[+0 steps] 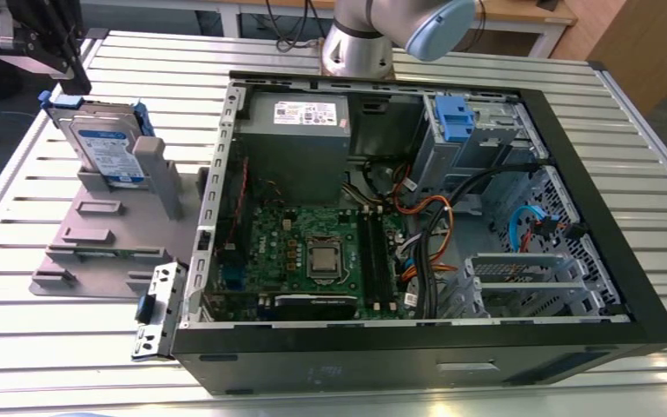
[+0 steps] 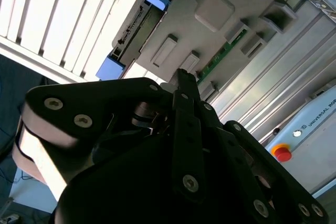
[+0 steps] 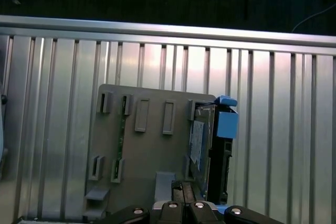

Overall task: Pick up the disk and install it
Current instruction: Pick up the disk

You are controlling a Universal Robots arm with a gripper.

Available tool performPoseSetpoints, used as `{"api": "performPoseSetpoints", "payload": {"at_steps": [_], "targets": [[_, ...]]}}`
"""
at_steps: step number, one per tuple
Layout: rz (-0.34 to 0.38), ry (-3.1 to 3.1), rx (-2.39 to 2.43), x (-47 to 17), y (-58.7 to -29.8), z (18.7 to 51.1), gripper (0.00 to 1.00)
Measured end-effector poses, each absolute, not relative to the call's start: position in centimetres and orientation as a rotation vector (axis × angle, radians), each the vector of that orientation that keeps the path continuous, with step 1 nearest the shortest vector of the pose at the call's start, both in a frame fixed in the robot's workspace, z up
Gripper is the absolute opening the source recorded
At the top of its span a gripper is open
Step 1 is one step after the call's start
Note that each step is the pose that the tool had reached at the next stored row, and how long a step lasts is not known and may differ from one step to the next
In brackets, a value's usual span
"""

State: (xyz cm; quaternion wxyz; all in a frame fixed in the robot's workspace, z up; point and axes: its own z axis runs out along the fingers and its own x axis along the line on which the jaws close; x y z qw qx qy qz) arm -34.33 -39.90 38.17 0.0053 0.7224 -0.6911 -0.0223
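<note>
The disk (image 1: 104,146) stands on edge in a grey holder (image 1: 102,234) on the slatted table, at the exterior view's left; it is silver-grey with a blue-and-white label and a blue bracket. My black gripper (image 1: 75,82) hangs shut just above and behind the disk's top corner, holding nothing and apart from it. In the first wrist view the disk (image 3: 202,145) sits at one end of the holder (image 3: 152,145), beyond the gripper (image 3: 181,187). The second wrist view has the gripper (image 2: 181,77) in front of the holder (image 2: 210,9), with the disk (image 2: 137,30) at its far end.
An open computer case (image 1: 212,208) fills the middle and the exterior view's right, with a drive bay and blue latch (image 1: 455,117) at its back. A small metal cage with a blue latch (image 1: 157,308) lies by the case's near corner. The arm's base (image 1: 357,43) stands behind the case.
</note>
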Motion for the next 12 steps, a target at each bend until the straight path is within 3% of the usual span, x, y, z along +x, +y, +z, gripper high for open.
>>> {"api": "performPoseSetpoints", "payload": {"at_steps": [12], "targets": [[-0.07,-2.143,2.281,-34.33,-39.89,38.17,0.11]]}}
